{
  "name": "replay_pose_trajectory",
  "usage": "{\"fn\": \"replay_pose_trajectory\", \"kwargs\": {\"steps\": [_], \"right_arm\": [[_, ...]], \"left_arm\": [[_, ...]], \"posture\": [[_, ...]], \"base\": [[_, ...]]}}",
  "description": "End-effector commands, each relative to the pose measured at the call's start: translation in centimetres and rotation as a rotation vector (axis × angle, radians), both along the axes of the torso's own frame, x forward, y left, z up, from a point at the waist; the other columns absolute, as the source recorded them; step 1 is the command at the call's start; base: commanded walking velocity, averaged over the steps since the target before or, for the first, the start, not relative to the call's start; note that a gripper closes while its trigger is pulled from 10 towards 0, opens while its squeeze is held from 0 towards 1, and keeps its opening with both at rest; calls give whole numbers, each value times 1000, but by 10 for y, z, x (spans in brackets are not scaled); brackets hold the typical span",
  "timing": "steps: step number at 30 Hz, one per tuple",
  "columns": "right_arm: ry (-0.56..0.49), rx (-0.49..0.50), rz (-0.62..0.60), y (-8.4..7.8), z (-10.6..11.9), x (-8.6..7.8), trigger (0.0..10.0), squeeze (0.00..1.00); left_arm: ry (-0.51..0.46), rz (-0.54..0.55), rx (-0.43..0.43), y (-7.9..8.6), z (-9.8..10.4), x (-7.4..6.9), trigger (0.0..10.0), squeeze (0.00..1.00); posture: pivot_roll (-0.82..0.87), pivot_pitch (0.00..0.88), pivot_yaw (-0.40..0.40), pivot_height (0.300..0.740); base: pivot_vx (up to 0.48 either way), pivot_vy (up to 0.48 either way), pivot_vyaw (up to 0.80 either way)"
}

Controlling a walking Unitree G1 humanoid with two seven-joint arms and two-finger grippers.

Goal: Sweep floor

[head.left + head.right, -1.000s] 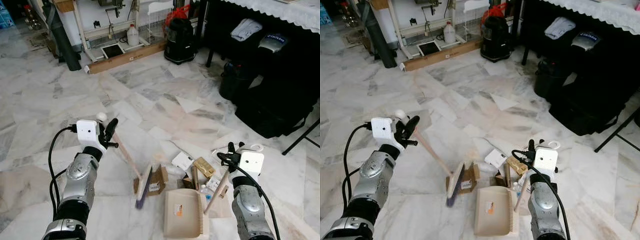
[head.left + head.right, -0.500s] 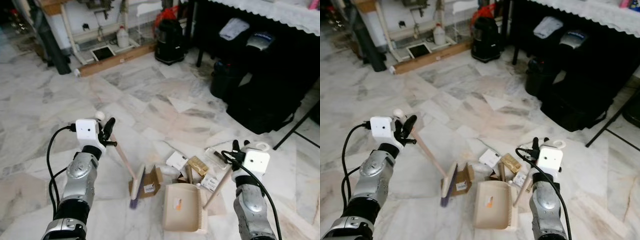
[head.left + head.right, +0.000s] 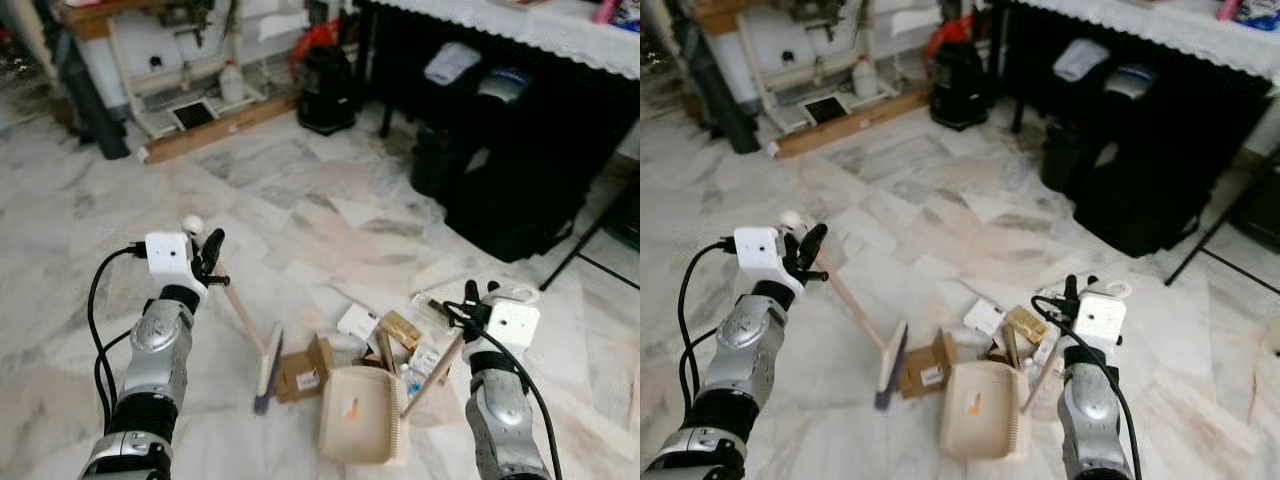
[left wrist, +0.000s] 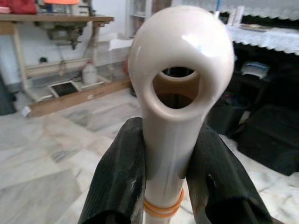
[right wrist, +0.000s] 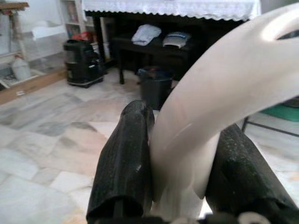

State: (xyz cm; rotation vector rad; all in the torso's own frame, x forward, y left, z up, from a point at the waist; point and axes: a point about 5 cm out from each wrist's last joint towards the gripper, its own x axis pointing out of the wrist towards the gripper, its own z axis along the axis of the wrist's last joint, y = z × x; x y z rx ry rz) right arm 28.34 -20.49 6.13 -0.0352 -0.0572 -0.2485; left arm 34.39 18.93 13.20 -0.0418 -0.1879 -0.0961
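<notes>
My left gripper [image 3: 207,257] is shut on the cream top end of a broom handle [image 4: 180,88]. The wooden handle [image 3: 243,314] slants down to the broom head [image 3: 268,365], which rests on the marble floor beside a small cardboard box [image 3: 303,371]. My right gripper [image 3: 468,303] is shut on the pale handle [image 5: 219,98] of a beige dustpan [image 3: 360,417], whose wooden shaft [image 3: 430,375] slopes down to the pan lying flat on the floor. A heap of litter [image 3: 390,333], made of small boxes and packets, lies just beyond the pan.
A white-draped table [image 3: 520,90] with dark bags [image 3: 520,195] under it stands at the right. A black vacuum [image 3: 325,85] and a wooden board [image 3: 215,120] lie at the back. A black stand leg [image 3: 590,255] crosses the floor at far right.
The camera has drifted, so the scene sits further back and to the left. The broom head has slid left, away from the dustpan. Both grippers keep their hold.
</notes>
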Motion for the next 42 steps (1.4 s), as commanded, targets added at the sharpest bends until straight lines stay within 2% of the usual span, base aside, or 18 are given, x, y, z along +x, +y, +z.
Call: {"fn": "replay_pose_trajectory", "kwargs": {"steps": [1,7,33,42], "right_arm": [[-51,-17,7,1,11,4,10000,0],[-47,-7,4,2,10,4,10000,0],[-32,-27,-25,0,8,4,10000,0],[-25,-30,-24,0,7,4,10000,0]], "left_arm": [[-56,3,-6,0,12,2,10000,0],[-57,3,-7,1,13,2,10000,0],[-62,-9,-13,-2,14,3,10000,0],[-62,-9,-19,-2,14,3,10000,0]], "posture": [[-58,80,5,740],[-59,81,5,740],[-52,81,7,740],[-49,83,3,740]], "base": [[0,416,0],[0,417,0],[0,416,-643],[0,291,-616]]}}
